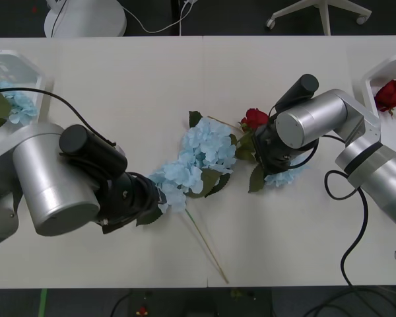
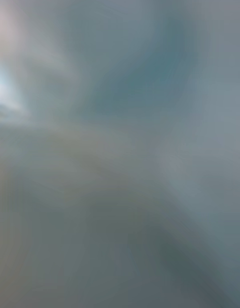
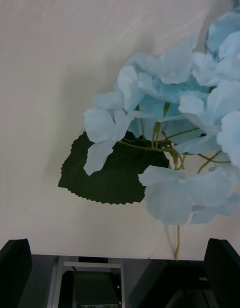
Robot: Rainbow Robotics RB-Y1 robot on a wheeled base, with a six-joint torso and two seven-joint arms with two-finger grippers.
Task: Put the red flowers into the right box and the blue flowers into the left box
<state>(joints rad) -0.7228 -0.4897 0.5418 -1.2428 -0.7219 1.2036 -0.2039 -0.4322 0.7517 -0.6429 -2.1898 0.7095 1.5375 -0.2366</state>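
A big blue flower (image 1: 201, 155) lies mid-table, its stem pointing toward the front edge. My left gripper (image 3: 120, 275) is open just short of its lower petals (image 3: 170, 138) and a dark leaf (image 3: 112, 170), black fingertips (image 3: 15, 268) spread wide with nothing between them. My right gripper (image 1: 272, 158) is down over a small heap: a red flower (image 1: 254, 119) and another blue flower (image 1: 284, 177) poke out from under the wrist. The left box (image 1: 26, 66) holds a blue flower (image 1: 16, 105). The right box (image 1: 376, 69) holds a red flower (image 1: 391, 96). The right wrist view is a grey blur.
Both arms' black cables loop over the table, one near the right front (image 1: 356, 218). Bare tabletop (image 1: 132, 86) stretches between the two boxes at the back. White chair bases stand on the floor beyond the far edge.
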